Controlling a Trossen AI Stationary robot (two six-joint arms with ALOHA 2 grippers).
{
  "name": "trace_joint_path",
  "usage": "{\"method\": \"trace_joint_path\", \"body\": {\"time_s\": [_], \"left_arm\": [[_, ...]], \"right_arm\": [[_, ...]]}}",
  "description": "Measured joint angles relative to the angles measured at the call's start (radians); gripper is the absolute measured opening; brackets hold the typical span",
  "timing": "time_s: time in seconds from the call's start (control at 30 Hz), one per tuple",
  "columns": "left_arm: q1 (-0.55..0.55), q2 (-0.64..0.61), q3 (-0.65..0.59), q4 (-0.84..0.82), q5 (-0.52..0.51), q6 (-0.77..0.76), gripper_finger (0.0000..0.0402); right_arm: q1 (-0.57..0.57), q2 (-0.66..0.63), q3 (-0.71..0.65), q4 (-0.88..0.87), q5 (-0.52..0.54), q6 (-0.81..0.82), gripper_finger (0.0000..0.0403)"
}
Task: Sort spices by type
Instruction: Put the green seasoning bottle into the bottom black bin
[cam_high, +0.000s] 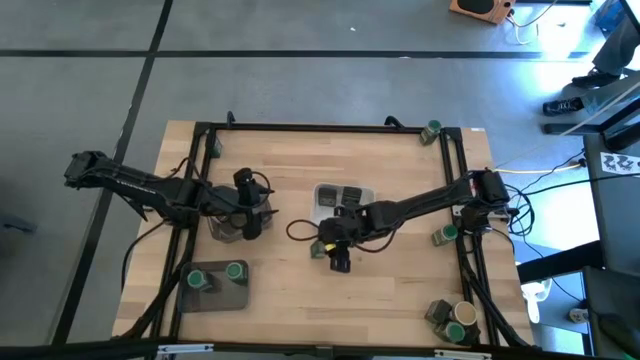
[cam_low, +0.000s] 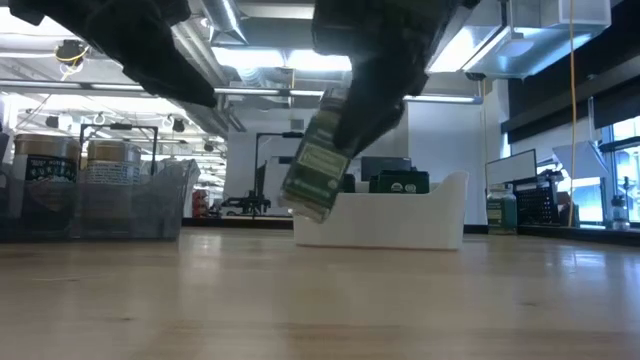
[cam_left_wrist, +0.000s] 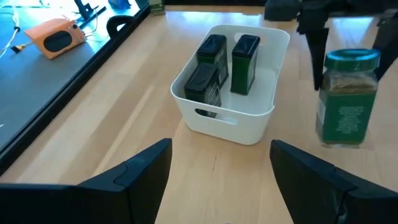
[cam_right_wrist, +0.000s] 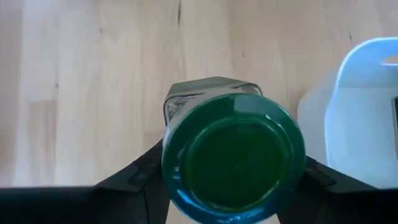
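Note:
My right gripper (cam_high: 338, 248) is shut on a green-lidded spice jar (cam_low: 318, 170), just near-side of the white tray (cam_high: 343, 200). That tray (cam_left_wrist: 249, 118) holds three dark squarish tins (cam_left_wrist: 214, 62) standing on its floor. My left gripper (cam_left_wrist: 221, 180) is open with nothing between its fingers; it hangs over a clear bin (cam_high: 228, 228) at the left, facing the tray. Two tan-topped jars (cam_low: 45, 165) stand in that bin. Two green-lidded jars (cam_high: 215, 275) stand on a dark grey tray (cam_high: 215, 297) at the near left. My right gripper pinches the jar at its green lid (cam_right_wrist: 171, 168), one finger (cam_right_wrist: 134, 180) on each side of it. The fingers slant down from above, from the table's right. The jar (cam_left_wrist: 347, 102) hangs below them, tilted and clear of the table.
More spice jars stand along the right side of the table: one at the far corner (cam_high: 432, 130), one at mid right (cam_high: 445, 235), and some at the near right corner (cam_high: 450, 320). Bare wood lies between the white tray and the near edge.

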Motion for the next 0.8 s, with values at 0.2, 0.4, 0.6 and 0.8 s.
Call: {"method": "trace_joint_path", "body": {"time_s": [0.2, 0.4, 0.6, 0.8], "left_arm": [[0.0, 0.0, 0.0, 0.004, 0.0, -0.016, 0.0269], [0.0, 0.0, 0.0, 0.002, -0.001, -0.016, 0.0269], [0.0, 0.0, 0.0, 0.002, -0.001, -0.016, 0.0269], [0.0, 0.0, 0.0, 0.002, -0.001, -0.016, 0.0269]], "right_arm": [[-0.007, 0.023, 0.0, -0.012, 0.025, -0.022, 0.0218], [-0.008, 0.037, 0.0, 0.001, 0.018, -0.024, 0.0218], [-0.007, 0.041, 0.0, 0.031, 0.025, -0.01, 0.0238], [-0.007, 0.04, 0.0, 0.036, 0.024, 0.01, 0.0282]]}}
